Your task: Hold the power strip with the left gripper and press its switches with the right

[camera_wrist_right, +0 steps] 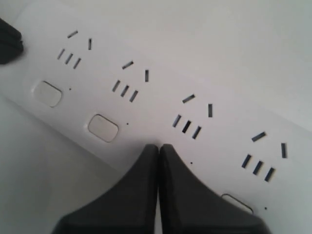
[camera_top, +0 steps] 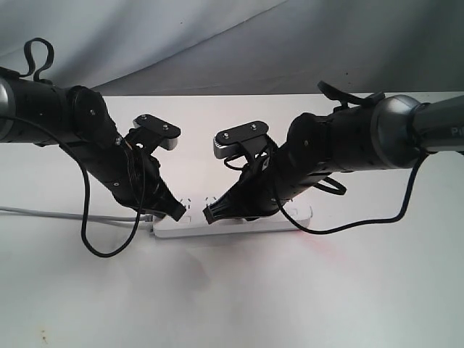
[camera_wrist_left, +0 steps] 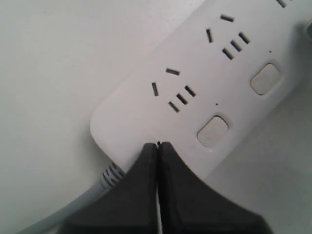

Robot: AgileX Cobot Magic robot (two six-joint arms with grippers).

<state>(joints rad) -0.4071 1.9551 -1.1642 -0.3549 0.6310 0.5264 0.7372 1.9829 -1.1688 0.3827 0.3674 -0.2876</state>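
Observation:
The white power strip (camera_top: 246, 226) lies flat on the table, its grey cord (camera_top: 43, 212) running off to the left. My left gripper (camera_top: 177, 212) is shut with nothing between its fingers, and its tips (camera_wrist_left: 158, 145) rest on top of the strip's cord end (camera_wrist_left: 141, 117), beside the first switch (camera_wrist_left: 213, 130). My right gripper (camera_top: 212, 215) is also shut and empty. Its tips (camera_wrist_right: 159, 147) sit on the strip (camera_wrist_right: 161, 97) in the switch row, between the second switch (camera_wrist_right: 103, 127) and a partly hidden one (camera_wrist_right: 237, 202). The switch under the tips is hidden.
The strip sits mid-table on a white tabletop (camera_top: 232, 304), with a grey cloth backdrop (camera_top: 217, 43) behind. A black cable (camera_top: 94, 239) loops under the left arm. Another cable (camera_top: 362, 221) hangs from the right arm past the strip's far end.

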